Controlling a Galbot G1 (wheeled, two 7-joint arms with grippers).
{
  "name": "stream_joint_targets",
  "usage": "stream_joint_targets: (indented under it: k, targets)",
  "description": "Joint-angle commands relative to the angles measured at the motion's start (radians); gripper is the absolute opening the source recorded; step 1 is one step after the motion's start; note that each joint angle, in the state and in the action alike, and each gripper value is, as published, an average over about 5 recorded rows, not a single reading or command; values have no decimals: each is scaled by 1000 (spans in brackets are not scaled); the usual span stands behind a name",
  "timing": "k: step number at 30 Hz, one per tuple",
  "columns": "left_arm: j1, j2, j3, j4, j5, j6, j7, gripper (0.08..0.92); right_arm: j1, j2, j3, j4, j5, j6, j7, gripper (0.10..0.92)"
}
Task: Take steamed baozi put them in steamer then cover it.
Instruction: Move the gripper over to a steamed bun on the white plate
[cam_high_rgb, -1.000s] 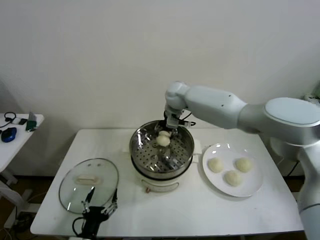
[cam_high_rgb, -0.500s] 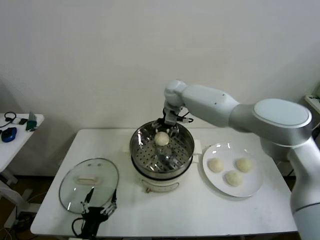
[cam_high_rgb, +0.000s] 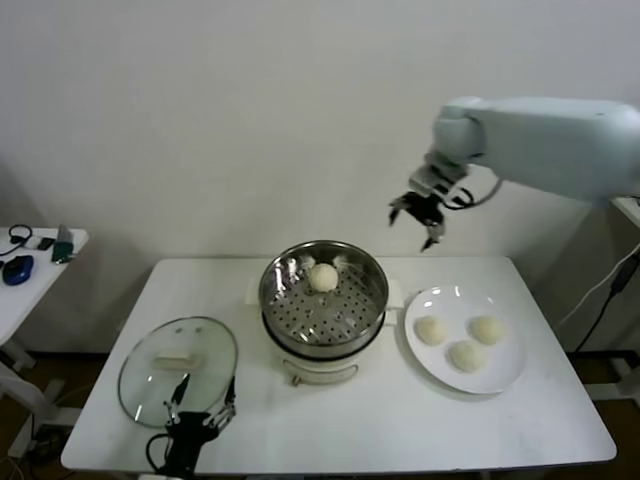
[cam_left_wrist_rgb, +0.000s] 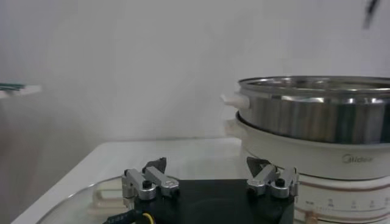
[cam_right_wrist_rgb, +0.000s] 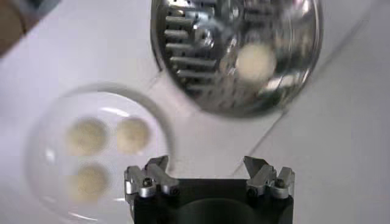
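Right gripper (cam_high_rgb: 421, 219), jaws spread and empty, raised at 2 o'clock from the steamer (cam_high_rgb: 324, 297). One baozi (cam_high_rgb: 322, 277) lies inside at the steamer's 12 o'clock; three baozi (cam_high_rgb: 466, 355) remain on the plate (cam_high_rgb: 505, 378). Left gripper (cam_high_rgb: 197, 419), jaws spread, hangs beside the cover (cam_high_rgb: 177, 369).

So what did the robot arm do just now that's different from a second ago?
The right gripper let go of one baozi in the steamer and rose up toward the plate side, open. The three plate buns, the cover and the left gripper stayed put.
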Motion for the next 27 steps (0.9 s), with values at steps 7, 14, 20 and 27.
stream_joint_targets:
  k: [7,14,20,27]
  targets:
    - [-8,3,-6,5,2,-1,1,823,-248,-221,87,128,28,-373,110,823]
    - [6,4,-15,-1,3,-8,-1,823,-474,-127,227,-16,-43,-365,108,823]
    - [18,1,-13,2,5,-16,-4,823,-604,-64,321,-138,-116,-359,126,823]
    - [27,0,-14,9,6,-24,-8,823,-684,-5,404,-266,-161,-344,146,823]
